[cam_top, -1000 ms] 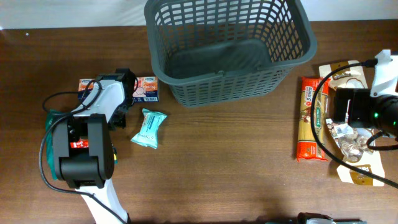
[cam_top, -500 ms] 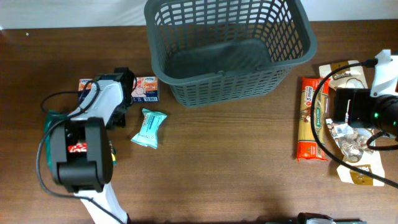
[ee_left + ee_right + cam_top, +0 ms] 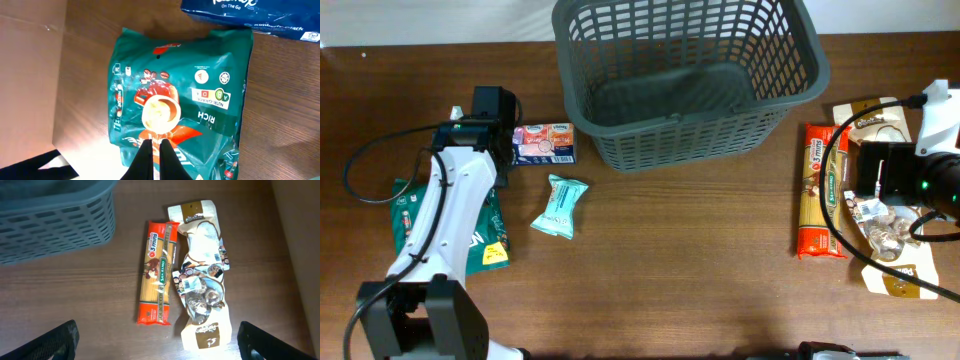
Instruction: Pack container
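Big dark grey plastic basket w/ lattice sides, the container (image 3: 680,140), sits at the far middle of the brown wooden surface (image 3: 700,280). It's upright, mouth up, w/ nothing inside that I can see. All the goods lie outside it.

Left of the container:
- a small red-and-blue carton (image 3: 545,143), just by its front-left corner
- a teal sachet (image 3: 560,205), a bit further out
- a green foil coffee pouch (image 3: 175,100), further left again, w/ a blue tissue pack (image 3: 245,15) beside it

Right of the container: a long orange-red spaghetti pkt (image 3: 823,190) w/ a beige snack pouch (image 3: 890,250) just beside it.

Left tool (image 3: 152,145) is pinched closed on nothing, over the green pouch's lower part. Prob. not touching it, but the wrist view is too flat to be sure. Right tool (image 3: 157,326) is spread wide and empty, above the spaghetti pkt and snack pouch.

The container looks light for its bulk, w/ smooth plastic, a stiff thick rim and walls that likely flex a little. If it must shift, I'd take the rim on a long side, one finger through a slot. Otherwise leave it be. The mouth is broad, so goods can drop in from above once lifted clear of the high lip.
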Controlling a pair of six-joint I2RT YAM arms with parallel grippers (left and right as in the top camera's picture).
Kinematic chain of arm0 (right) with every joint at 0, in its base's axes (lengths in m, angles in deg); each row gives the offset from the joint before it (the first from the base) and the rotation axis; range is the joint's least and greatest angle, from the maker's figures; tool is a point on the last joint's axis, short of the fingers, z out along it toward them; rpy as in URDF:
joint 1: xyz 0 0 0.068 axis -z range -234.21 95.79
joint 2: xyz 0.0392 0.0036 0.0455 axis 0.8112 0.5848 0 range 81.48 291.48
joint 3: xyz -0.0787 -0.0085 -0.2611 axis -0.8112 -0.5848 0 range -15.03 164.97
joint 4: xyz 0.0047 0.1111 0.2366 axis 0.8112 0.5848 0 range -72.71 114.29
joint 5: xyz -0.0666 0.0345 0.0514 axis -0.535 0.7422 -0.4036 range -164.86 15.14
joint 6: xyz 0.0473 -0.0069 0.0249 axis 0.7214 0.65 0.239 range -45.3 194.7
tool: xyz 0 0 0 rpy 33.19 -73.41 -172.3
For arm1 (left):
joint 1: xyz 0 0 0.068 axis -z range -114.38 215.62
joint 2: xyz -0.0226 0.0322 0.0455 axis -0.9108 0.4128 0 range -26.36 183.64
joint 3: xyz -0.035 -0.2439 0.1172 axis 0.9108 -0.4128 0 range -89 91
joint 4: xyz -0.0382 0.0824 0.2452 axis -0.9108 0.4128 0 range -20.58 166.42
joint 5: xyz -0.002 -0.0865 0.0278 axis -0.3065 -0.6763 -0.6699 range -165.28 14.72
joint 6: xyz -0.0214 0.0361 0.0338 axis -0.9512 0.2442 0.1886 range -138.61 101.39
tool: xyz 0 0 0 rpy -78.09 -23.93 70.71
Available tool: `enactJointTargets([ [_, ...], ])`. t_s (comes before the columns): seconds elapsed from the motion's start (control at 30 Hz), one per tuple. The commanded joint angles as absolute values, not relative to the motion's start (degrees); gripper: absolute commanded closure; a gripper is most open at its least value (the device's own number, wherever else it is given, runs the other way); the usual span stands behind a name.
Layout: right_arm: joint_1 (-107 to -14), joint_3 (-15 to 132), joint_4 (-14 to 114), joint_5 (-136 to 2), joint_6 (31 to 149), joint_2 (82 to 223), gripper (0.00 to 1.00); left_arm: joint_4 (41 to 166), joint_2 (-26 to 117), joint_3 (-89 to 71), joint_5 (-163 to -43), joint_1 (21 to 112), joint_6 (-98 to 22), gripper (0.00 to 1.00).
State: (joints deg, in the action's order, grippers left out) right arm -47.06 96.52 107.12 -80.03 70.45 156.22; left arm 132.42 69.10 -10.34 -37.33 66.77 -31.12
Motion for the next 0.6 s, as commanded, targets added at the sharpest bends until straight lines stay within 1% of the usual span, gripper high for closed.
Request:
enactJointTargets([
  [0.0,-46.7,97.5,107.1,-81.1,71.1,155.9,0.01,132.6,68.7,-10.2,-37.0,66.7,-32.1,0.98],
  [0.2,-46.7,97.5,107.1,-81.1,71.1,155.9,0.01,131.5,68.9,-10.2,-38.7,66.7,-32.1,0.98],
  [0.23,-46.7,97.5,107.1,-81.1,71.1,155.9,0.01,131.2,68.9,-10.2,-39.2,66.7,-32.1,0.96],
  [0.27,-46.7,97.5,107.1,-81.1,71.1,155.9,0.01,130.9,69.1,-10.2,-39.7,66.7,-32.0,0.88],
  [0.3,-46.7,97.5,107.1,-81.1,71.1,155.9,0.01,130.6,69.3,-10.2,-40.1,66.7,-32.0,0.83],
  [0.33,-46.7,97.5,107.1,-81.1,71.1,155.9,0.01,130.0,70.0,-10.2,-40.2,66.7,-31.8,0.7],
  [0.47,-46.7,97.5,107.1,-81.1,71.1,155.9,0.01,129.8,72.9,-10.2,-40.4,66.7,-29.0,0.41],
  [0.57,-46.7,97.5,107.1,-81.1,71.1,155.9,0.01,129.8,75.7,-10.2,-40.4,66.7,-28.3,0.31],
])
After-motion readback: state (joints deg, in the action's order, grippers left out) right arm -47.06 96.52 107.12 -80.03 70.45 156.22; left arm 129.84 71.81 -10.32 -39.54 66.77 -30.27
